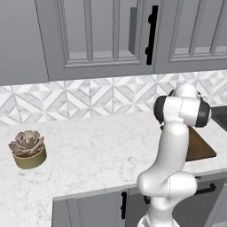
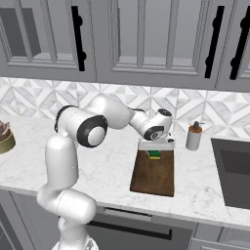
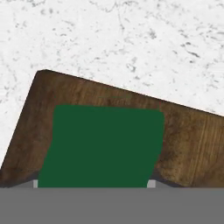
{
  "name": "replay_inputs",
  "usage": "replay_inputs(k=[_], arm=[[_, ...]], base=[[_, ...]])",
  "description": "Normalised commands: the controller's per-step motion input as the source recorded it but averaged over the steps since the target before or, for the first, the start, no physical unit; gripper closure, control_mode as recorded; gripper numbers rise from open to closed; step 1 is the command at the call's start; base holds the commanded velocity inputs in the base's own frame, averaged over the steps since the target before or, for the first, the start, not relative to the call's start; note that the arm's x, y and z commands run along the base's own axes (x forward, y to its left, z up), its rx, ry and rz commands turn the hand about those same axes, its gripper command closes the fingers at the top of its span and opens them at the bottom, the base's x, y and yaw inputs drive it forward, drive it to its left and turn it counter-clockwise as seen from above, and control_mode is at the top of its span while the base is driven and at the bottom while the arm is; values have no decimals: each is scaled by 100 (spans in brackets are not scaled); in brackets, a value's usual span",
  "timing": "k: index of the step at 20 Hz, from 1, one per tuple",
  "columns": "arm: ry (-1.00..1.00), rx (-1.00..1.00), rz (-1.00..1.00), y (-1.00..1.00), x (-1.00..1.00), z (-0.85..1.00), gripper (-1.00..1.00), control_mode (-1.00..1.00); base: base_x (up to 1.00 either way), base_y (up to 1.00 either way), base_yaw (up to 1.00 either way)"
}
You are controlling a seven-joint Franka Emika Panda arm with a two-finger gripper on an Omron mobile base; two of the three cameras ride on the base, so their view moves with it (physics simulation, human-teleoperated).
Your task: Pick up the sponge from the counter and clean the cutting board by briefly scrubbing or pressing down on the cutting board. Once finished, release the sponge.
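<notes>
While the gripper (image 2: 155, 151) clamps the green-topped rectangular sponge (image 3: 103, 146), it sits on the dark, grainy wooden cutting board (image 3: 192, 144).

Green sponge (image 3: 103, 146) on dark brown cutting board (image 3: 188, 144) (white-marbled counter (image 3: 109, 39)).

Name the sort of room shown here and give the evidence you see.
Most likely a kitchen: a marble-look counter beneath grey wall cabinets, a tiled backsplash, and a wooden cutting board carrying a sponge.
</notes>
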Motion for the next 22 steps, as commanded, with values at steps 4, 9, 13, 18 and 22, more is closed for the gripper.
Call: replay_inputs(k=[4,9,13,18,22], arm=[[-4,1,1,-9,-46,0,100,-100],[-2,1,0,-11,-63,0,100,-100],[-1,2,0,-10,-69,0,100,-100],[0,4,0,-7,-73,0,100,-100],[0,5,0,0,-49,0,100,-100]], base=[[0,0,0],[0,0,0],[0,0,0],[0,0,0],[0,0,0]])
